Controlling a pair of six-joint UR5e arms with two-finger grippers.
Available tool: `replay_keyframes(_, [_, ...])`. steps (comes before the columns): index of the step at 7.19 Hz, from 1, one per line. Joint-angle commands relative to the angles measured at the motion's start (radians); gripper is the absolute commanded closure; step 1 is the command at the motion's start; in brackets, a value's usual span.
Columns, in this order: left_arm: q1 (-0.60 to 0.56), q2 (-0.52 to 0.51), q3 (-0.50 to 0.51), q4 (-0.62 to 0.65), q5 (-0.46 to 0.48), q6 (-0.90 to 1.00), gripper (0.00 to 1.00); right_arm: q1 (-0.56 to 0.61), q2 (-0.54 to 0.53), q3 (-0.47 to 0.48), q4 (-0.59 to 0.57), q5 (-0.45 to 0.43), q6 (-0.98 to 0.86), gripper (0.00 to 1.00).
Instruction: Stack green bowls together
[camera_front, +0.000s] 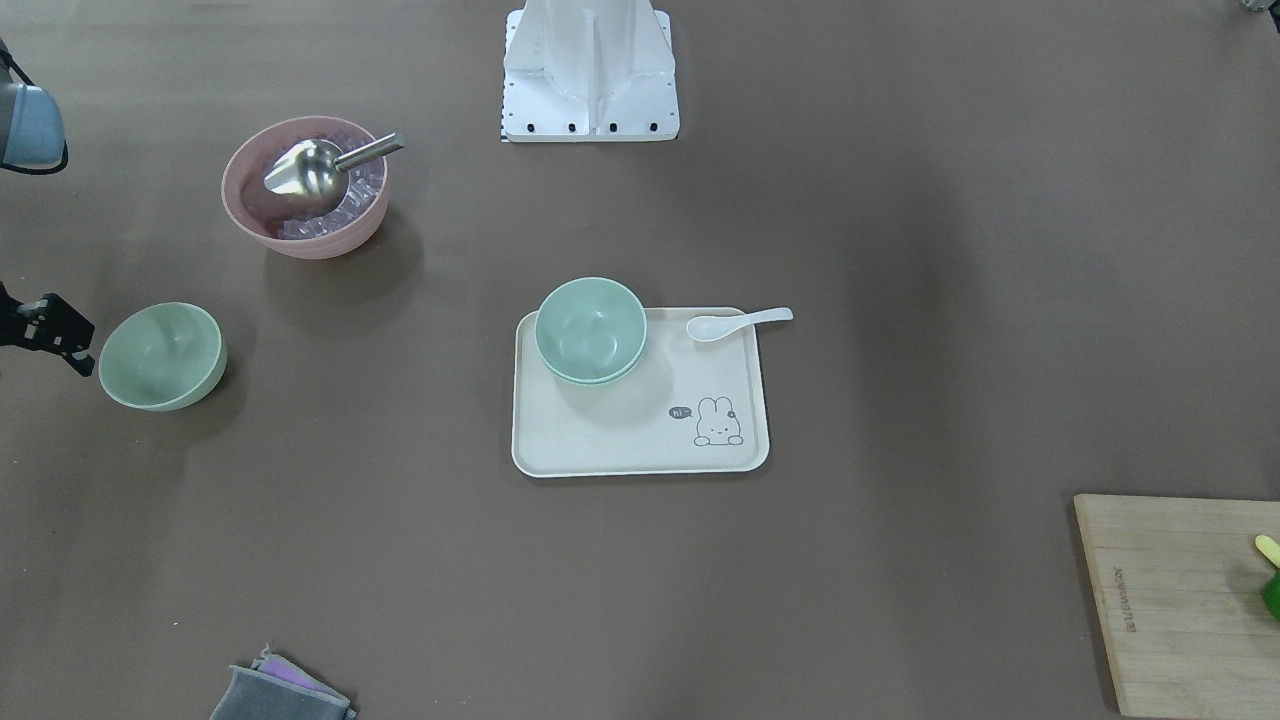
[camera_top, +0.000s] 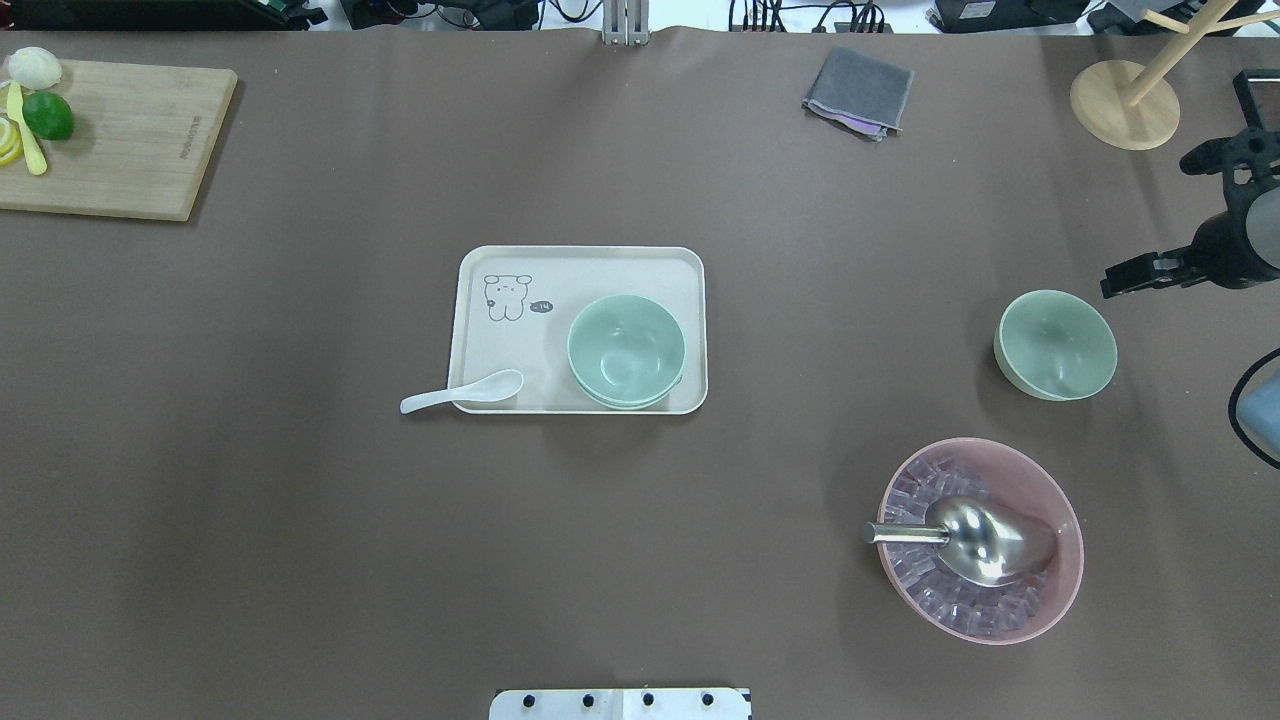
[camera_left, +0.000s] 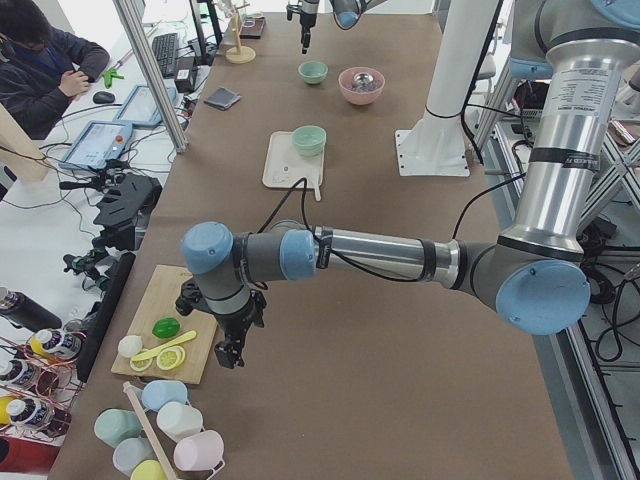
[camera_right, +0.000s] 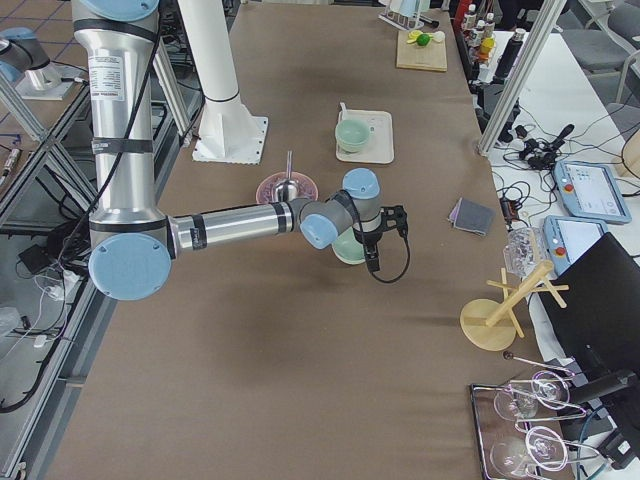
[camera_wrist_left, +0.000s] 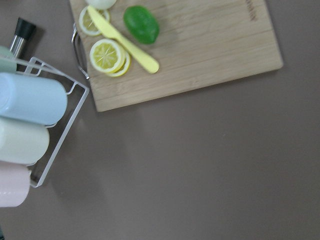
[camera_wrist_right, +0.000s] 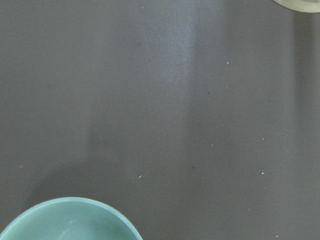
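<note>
Two pale green bowls (camera_front: 590, 330) (camera_top: 626, 350) sit nested in a corner of the cream tray (camera_top: 600, 265). A third green bowl (camera_front: 162, 355) (camera_top: 1055, 344) stands alone on the table on the robot's right. Its rim shows at the bottom of the right wrist view (camera_wrist_right: 70, 220). My right gripper (camera_top: 1112, 286) (camera_front: 80, 358) hangs just beside this lone bowl, apart from it, and its jaws are open. My left gripper (camera_left: 232, 345) hovers by the cutting board at the far left, and its jaws are open.
A pink bowl (camera_top: 985, 540) with ice and a metal scoop stands near the lone bowl. A white spoon (camera_top: 460, 392) lies over the tray's edge. The cutting board (camera_top: 130, 140) holds lime and lemon. A grey cloth (camera_top: 858, 90), a wooden stand (camera_top: 1125, 105) and a cup rack (camera_wrist_left: 30, 125) line the edges.
</note>
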Motion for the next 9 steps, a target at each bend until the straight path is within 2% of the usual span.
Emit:
replay_keyframes(1, [-0.009,0.040,-0.006,-0.009,-0.013,0.015,0.02,-0.040,0.014,-0.025,0.003,-0.008,0.055,0.02])
replay_keyframes(4, [-0.009,0.088,-0.047,-0.012,-0.056,0.017,0.02,-0.074,-0.021,-0.006,0.004,-0.014,0.072,0.08])
replay_keyframes(5, [-0.009,0.088,-0.047,-0.012,-0.056,0.018,0.02,-0.075,-0.029,-0.005,0.006,-0.014,0.072,0.16])
replay_keyframes(7, [-0.009,0.095,-0.052,-0.012,-0.056,0.018,0.02,-0.079,-0.043,-0.005,0.025,-0.001,0.074,0.47])
replay_keyframes(8, [-0.009,0.099,-0.053,-0.015,-0.056,0.018,0.02,-0.085,-0.043,0.001,0.024,-0.003,0.074,0.54])
replay_keyframes(9, [-0.009,0.100,-0.053,-0.026,-0.056,0.018,0.02,-0.088,-0.043,0.001,0.025,-0.001,0.074,0.54])
